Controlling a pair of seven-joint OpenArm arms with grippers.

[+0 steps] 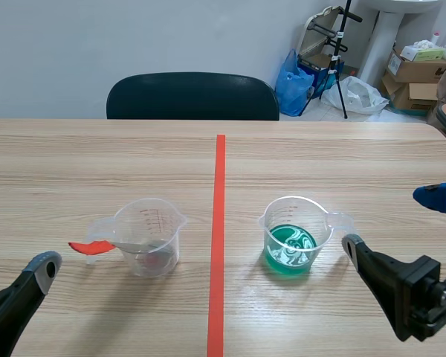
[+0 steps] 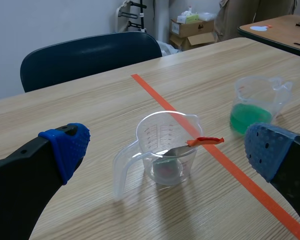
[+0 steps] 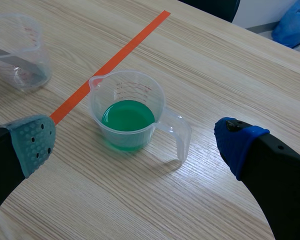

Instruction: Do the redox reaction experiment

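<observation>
Right tool [image 3: 135, 142] spread; white swirl on green liquid [image 1: 290, 245], scene view only

Matte black, thick and blunt at the left gripper [image 2: 167, 147], capped with blue dotted pads [image 2: 67, 145], rounded at the ends. Same black on the right gripper [image 3: 134, 139], but mismatched at the tips: grey-green pad [image 3: 32, 142] with dark holes, blue pad [image 3: 237, 140]. Blocky, stepped black housing [image 1: 420, 294] at the near right, behind the fingers [image 1: 379, 275].

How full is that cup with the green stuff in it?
Partly full. The green liquid sits low in the clear measuring cup, well under its rim, and the cup stands upright.
</observation>
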